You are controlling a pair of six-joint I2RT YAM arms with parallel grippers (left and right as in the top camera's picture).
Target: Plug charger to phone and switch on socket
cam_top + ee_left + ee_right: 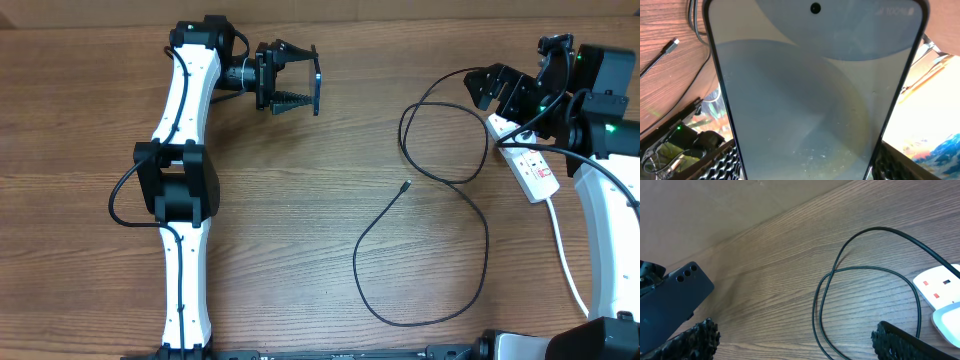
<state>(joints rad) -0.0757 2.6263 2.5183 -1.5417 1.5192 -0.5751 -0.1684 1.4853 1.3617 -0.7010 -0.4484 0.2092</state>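
**Left gripper (303,78) clamped on the phone (805,100) above the table's far edge; right gripper (792,332) released over the socket (532,168) by the right edge.**

The overhead view shows the phone edge-on only. The left wrist view shows its pale screen filling the frame between the fingers (722,162), and the right wrist view shows its dark back with three lenses. The charger (440,250) loops across the right half of the table (300,220); its small connector lies free near the centre, well apart from the phone. The surface is brown wood grain. Past it, the left wrist view shows only blurred clutter. The charger's plug end runs under the right gripper and cannot be made out. The right wrist view cuts the socket off at the frame edge.
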